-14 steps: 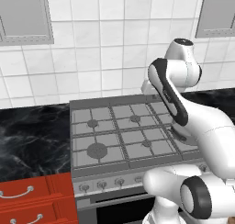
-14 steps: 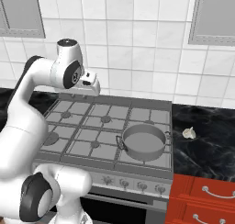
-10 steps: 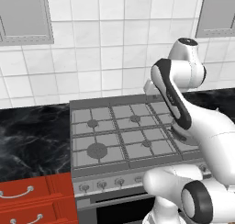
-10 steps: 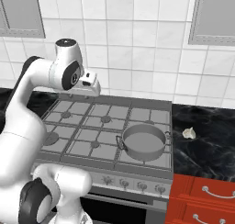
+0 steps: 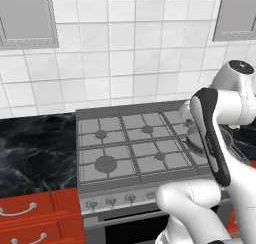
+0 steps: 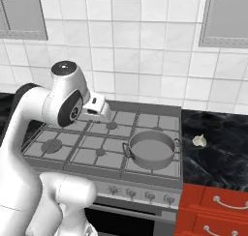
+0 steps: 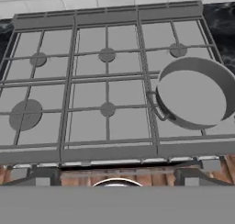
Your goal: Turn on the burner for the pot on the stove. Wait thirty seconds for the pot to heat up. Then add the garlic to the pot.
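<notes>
The grey pot [image 6: 150,150] sits on the front right burner of the stove [image 6: 92,140], and its rim also peeks out behind my arm [image 5: 198,138]. From the hand, the pot [image 7: 195,99] lies to the right and the stove grates [image 7: 92,94] spread below. The off-white garlic [image 6: 199,141] rests on the black counter right of the stove. My hand [image 6: 98,109] hangs above the stove's middle, left of the pot. My gripper [image 7: 114,178] is open and holds nothing. The knobs [image 6: 140,194] run along the stove's front.
Black marble counter [image 5: 35,148] flanks the stove on both sides. Red drawers [image 6: 213,206] sit below the right counter, more red drawers [image 5: 30,218] below the left. A tiled wall and grey upper cabinets [image 6: 227,17] rise behind.
My arm has dropped lower and the hand has come down toward the stove's middle. The pot and the garlic have not moved.
</notes>
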You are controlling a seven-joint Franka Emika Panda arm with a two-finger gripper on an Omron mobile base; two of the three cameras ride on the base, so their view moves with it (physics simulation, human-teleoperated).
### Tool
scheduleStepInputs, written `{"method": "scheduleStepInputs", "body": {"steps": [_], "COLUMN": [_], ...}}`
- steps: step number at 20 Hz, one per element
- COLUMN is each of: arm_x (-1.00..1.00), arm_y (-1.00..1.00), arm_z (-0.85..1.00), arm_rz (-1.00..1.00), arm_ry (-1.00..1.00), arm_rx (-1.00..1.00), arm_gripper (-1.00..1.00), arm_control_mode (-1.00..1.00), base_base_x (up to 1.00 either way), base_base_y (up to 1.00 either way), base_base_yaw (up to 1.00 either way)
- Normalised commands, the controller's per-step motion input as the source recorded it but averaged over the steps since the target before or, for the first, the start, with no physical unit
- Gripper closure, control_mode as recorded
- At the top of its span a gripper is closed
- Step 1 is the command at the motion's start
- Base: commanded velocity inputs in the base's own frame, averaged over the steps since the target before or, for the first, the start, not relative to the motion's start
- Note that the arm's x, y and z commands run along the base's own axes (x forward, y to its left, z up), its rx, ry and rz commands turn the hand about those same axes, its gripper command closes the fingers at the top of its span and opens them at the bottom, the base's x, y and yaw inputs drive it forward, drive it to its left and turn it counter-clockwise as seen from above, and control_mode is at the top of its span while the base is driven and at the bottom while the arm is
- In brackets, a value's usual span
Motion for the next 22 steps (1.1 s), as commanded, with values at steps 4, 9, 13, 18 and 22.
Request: {"method": "scheduleStepInputs", "body": {"steps": [4,9,13,18,22], "arm_x": [-0.74,-0.73,-0.47,-0.45,-0.41], "arm_y": [-0.39,-0.37,-0.22,-0.42,-0.46], "arm_z": [-0.48,-0.39,-0.54,-0.42,-0.47], "arm_rz": [-0.14,-0.13,-0.07,-0.02,0.0], "arm_ry": [-0.17,-0.19,-0.19,-0.13,-0.15], "arm_rx": [0.0,0.0,0.0,0.0,0.0], "arm_gripper": [-1.0,-1.0,-1.0,-1.0,-1.0], "arm_control_mode": [-1.0,-1.0,-1.0,-1.0,-1.0], "base_base_x": [0.0,0.0,0.0,0.0,0.0], "base_base_y": [0.0,0.0,0.0,0.0,0.0], "base_base_yaw": [0.0,0.0,0.0,0.0,0.0]}}
